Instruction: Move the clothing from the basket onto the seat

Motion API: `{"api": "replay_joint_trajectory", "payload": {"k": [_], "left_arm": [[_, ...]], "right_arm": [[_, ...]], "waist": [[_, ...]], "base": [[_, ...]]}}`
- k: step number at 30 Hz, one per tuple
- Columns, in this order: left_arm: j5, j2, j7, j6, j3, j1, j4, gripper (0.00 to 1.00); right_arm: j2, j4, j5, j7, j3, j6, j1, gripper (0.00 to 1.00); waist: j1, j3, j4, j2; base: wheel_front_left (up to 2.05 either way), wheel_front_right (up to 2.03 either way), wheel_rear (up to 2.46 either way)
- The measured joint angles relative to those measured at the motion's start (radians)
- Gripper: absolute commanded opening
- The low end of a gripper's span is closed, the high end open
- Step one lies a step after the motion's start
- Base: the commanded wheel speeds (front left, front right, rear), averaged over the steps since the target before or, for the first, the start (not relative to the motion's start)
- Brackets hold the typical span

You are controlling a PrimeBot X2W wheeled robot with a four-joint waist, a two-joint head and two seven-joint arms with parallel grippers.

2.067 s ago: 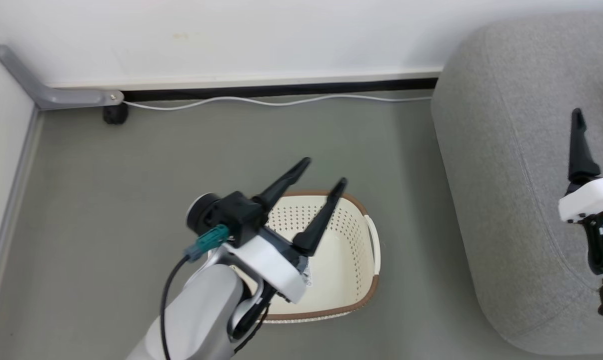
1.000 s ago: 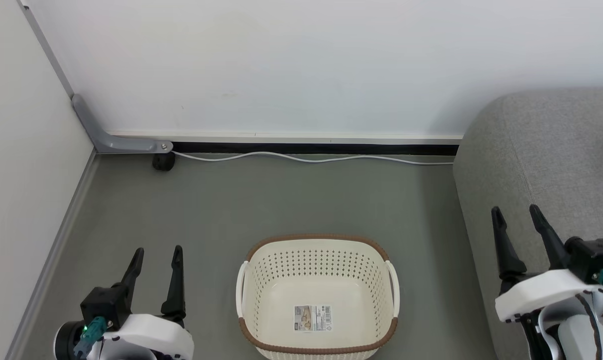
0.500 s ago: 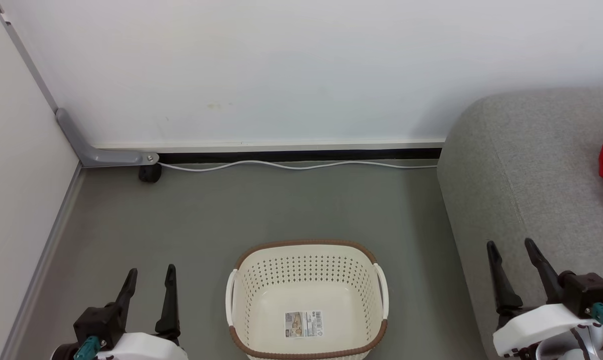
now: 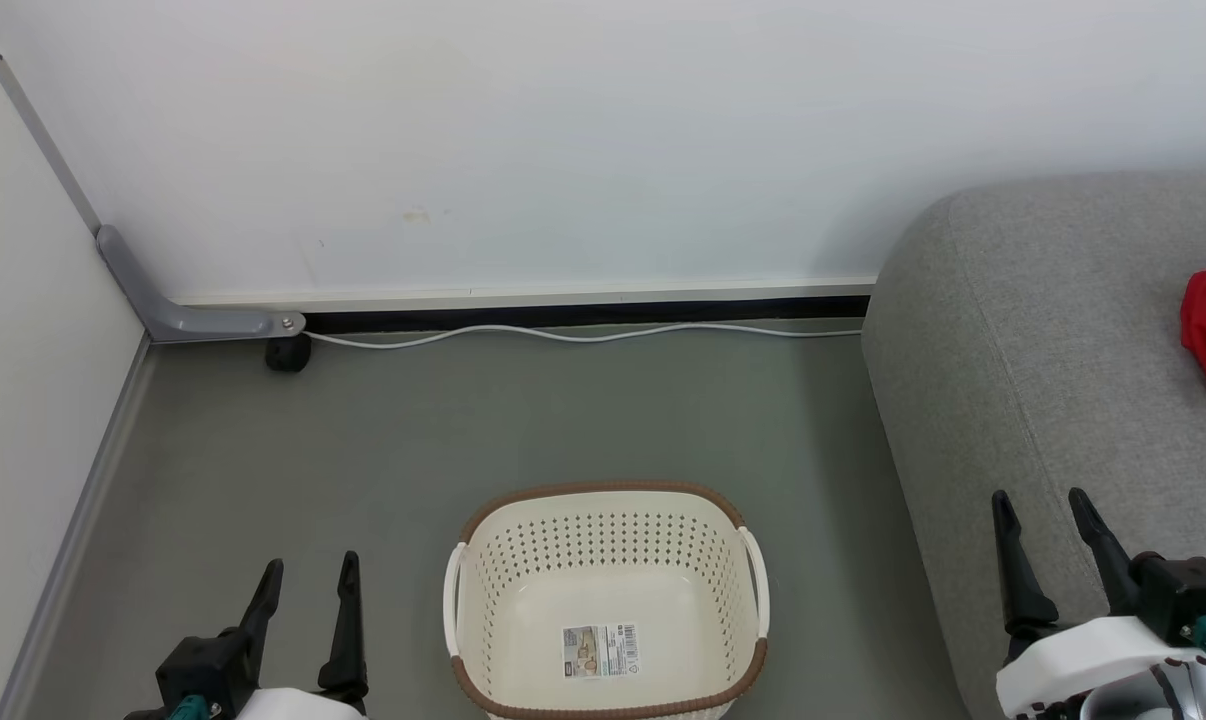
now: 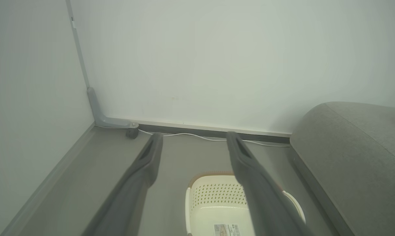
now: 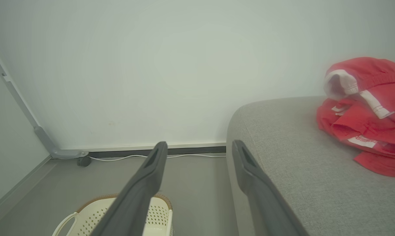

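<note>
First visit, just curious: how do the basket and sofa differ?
The basket is cream perforated plastic, the sofa grey fabric. The basket holds only a label sticker; the sofa carries red clothing. The basket is far smaller than the sofa. Both stand on the floor.
</note>
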Motion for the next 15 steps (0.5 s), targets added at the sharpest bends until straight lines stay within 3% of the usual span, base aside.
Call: {"api": "replay_joint_trajectory", "payload": {"k": [15], "left_arm": [[0.0,0.0,0.0,0.001,-0.017,0.0,0.002,1.0]], "right_arm": [[0.007,0.006,-0.007,0.0,-0.001,0.0,-0.001,1.0]], "waist": [[0.0,0.006,-0.001,0.0]], "base": [[0.0,0.0,0.0]]}}
